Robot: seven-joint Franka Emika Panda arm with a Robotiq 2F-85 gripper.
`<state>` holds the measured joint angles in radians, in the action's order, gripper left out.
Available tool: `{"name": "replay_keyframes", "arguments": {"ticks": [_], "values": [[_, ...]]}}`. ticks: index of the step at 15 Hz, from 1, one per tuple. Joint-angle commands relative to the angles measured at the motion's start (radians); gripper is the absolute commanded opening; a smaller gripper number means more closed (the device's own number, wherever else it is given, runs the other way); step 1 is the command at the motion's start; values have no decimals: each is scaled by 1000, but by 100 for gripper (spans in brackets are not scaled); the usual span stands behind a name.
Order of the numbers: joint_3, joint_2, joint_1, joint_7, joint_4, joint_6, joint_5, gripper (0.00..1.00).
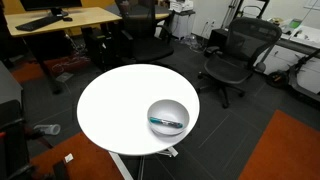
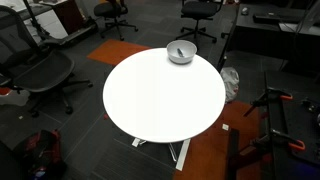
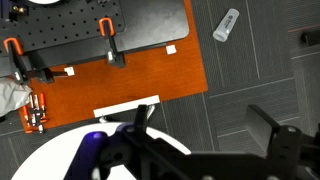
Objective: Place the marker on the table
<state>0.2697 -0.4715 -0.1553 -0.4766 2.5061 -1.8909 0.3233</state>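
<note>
In an exterior view, the round white bench [image 1: 110,110] carries a white bowl [image 1: 160,108] set toward one edge. The marker [image 1: 166,122] lies inside that bowl. It is slim and dark with a teal-green tint, and shorter than the bowl is wide. Its long axis runs nearly level across the picture, dipping slightly to one side, and it rests low against the bowl's inner wall. Which end is the cap cannot be made out. A wooden desk [image 1: 70,18] and a black office chair [image 1: 235,55] stand on the dark floor beyond. No arm shows here.

In an exterior view from the opposite side, the bench [image 2: 160,100] fills the middle, and the bowl [image 2: 188,57] sits near its far rim. The marker [image 2: 180,52] reads only as a short dark streak inside the bowl, too small to tell its direction.

In the wrist view, the claw [image 3: 190,160] is a dark, blurred mass along the bottom edge, and I cannot tell whether its jaws are parted or closed. It holds nothing I can see. A curve of the white bench [image 3: 40,165] shows at the lower corner. Beyond lie an orange mat [image 3: 130,75], a black plate [image 3: 90,25] with orange-handled clamps [image 3: 108,40], and a white bottle [image 3: 227,24] on grey carpet.
</note>
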Motion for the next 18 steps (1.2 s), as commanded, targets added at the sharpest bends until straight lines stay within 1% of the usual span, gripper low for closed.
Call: {"name": "replay_keyframes", "arguments": {"ticks": [1,6,8,12,18], "values": [[-2,0,-1,-1,-2,3,-1,100],[-2,0,-1,-1,-2,3,-1,100],[-3,-12,18,-26,1,-17,-22,100],[-31,-21,70,-42,-2,-47,-70,100],[-95,-35,180,-84,-25,-77,-169,100]]}}
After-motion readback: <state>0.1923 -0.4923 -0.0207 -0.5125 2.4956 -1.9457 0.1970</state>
